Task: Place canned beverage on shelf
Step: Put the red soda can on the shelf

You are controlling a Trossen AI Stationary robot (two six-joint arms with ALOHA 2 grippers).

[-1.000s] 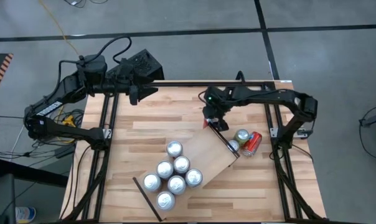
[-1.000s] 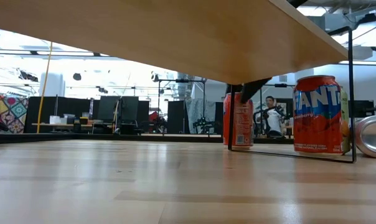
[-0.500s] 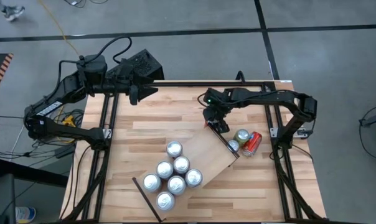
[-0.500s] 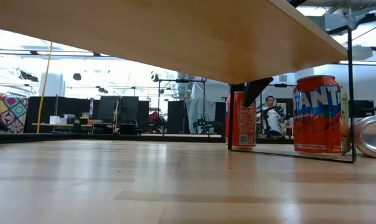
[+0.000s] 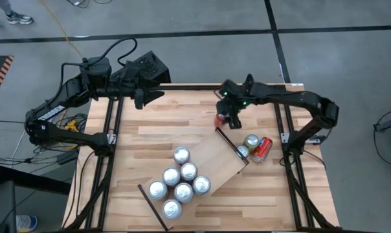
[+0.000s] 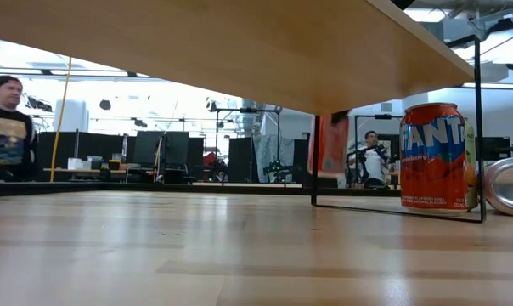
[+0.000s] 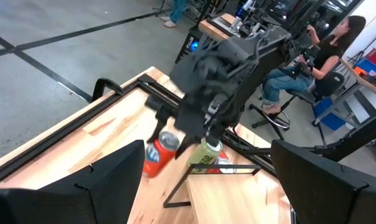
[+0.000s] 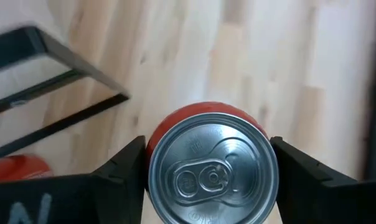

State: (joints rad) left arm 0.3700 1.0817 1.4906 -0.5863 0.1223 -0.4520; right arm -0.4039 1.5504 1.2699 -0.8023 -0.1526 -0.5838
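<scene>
My right gripper [image 5: 225, 116] is shut on a red can [image 8: 211, 171] near the table's far edge, just beyond the far end of the shelf [image 5: 216, 160]. The shelf is a pale board with black end strips, standing raised on thin black legs. Several silver-topped cans [image 5: 180, 178] stand on its near end. The held can shows blurred in the low view [image 6: 331, 143], and also in the left wrist view [image 7: 160, 151]. My left gripper [image 5: 142, 97] is open and empty at the table's far left corner. My right gripper pinches the red can between its two fingers [image 8: 122, 168], on opposite sides of the can's wall just below the top rim [image 8: 152, 155]. The fingers come from above and point down. The can is upright, top up, and lifted clear of the table.
An orange Fanta can [image 6: 435, 157] stands just right of the shelf's far end, with a green can [image 5: 252, 140] and a red can lying on its side [image 5: 262, 149]. A person [image 6: 3, 136] walks behind the table; another [image 7: 328, 59] sits beyond it.
My right gripper has risen and gone toward the table's far edge with the red can. The can stood on the table by the shelf's leg and is now lifted clear, still upright.
</scene>
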